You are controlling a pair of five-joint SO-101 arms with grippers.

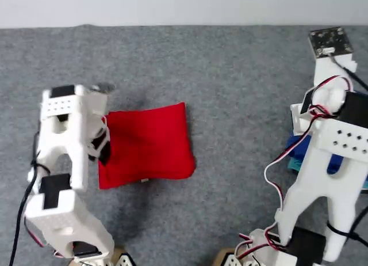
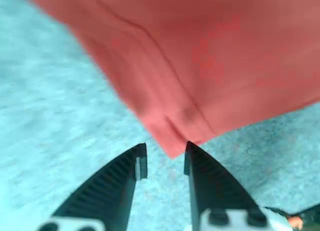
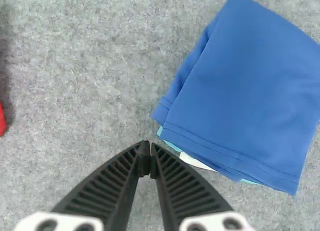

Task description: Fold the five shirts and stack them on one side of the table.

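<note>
Red shirt (image 1: pixel 146 145): folded to a rough rectangle, flat on the grey counter (image 1: pixel 230 64); taking the far edge as 12, it lies at about 8 o'clock from the counter's middle, well apart from the pile
Pile: blue shirt (image 3: pixel 240 91) on top, a pale layer (image 3: pixel 172 147) peeping from under its edge; it sits at about 4 o'clock, on the right-hand side, under the right arm
Left gripper (image 2: pixel 165 163): spread, holding nothing; it hangs at the red rectangle's 9 o'clock edge; a corner of the cloth points toward the gap between the fingers, not pinched
Right gripper (image 3: pixel 150 163): pressed together on nothing; its tip is just beside the pile's edge, over bare counter
Step in hand, as I read it: take the red one up and carry it across to the pile; how many shirts lie under the blue I cannot tell
Risk, thin bite: if the fingers close on the corner alone, or on the top layer alone, the fold would likely fall open on the lift; so little cloth sits near the gap
Risk, drag: a low carry over the rough grey surface could ruck the lower layers
Risk, crowding: the right arm stands over the pile; a delivery there could knock it, or shove the blue top askew
</note>
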